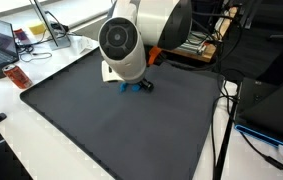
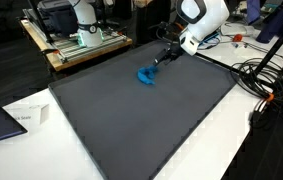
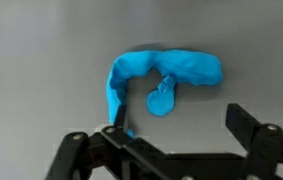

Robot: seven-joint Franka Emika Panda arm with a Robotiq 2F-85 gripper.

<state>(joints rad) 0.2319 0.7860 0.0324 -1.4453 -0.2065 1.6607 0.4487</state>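
Blue cloth, crumpled, lies on the dark mat, near the mat's edge at my base. My pincer hangs above it, jaws wide, holding nothing. I judge this the approach; a grasp needs descent and centring. One cloth, one mat, one pincer.

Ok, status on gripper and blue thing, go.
Gripper open, empty, just over blue thing. It lies crumpled on dark mat, not gripped. Nothing between them.
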